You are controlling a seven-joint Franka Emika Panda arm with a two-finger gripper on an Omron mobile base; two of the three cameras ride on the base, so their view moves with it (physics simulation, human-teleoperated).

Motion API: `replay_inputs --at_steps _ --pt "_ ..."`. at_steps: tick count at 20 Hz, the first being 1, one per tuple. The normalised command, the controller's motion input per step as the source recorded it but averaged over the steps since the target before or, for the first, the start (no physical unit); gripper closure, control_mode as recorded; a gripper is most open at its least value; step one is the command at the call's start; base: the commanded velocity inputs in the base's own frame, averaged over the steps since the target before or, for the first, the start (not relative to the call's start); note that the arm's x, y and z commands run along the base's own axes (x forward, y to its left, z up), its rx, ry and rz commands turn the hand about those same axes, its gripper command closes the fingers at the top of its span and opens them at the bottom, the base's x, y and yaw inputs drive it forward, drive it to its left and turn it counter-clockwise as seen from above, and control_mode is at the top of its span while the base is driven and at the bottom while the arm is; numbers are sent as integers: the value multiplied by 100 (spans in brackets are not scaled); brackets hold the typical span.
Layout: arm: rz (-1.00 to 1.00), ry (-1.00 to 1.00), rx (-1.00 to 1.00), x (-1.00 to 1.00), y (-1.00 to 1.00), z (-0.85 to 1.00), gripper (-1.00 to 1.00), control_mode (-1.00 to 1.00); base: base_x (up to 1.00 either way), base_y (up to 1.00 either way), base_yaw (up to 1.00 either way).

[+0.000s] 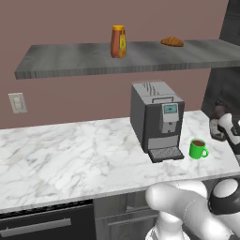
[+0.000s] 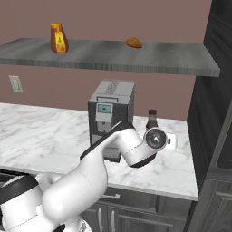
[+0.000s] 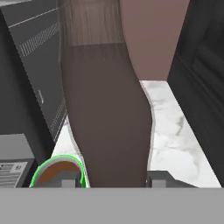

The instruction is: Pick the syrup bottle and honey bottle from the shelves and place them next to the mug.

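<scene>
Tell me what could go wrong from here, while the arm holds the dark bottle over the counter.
1. The syrup bottle sits between the tool's fingertips, right beside the green mug; lowering carelessly could knock the mug, which holds dark liquid.
2. The coffee machine stands close on the other side of the mug, so a sideways swing may strike it.
3. The honey bottle waits on the shelf near a croissant; a later reach could push that off.
</scene>
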Motion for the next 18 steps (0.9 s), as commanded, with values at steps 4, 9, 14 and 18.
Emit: replay_inputs --at_steps 4,9,14,18 --pt "-2 0 1 10 -6 -31 100 -100 0 0 0" --pt "-3 0 3 1 -18 -25 100 -100 0 0 0" --pt "-5 -1 2 0 -22 -29 100 -100 0 0 0" --pt "-3 -5 0 1 -11 -26 100 -100 0 0 0"
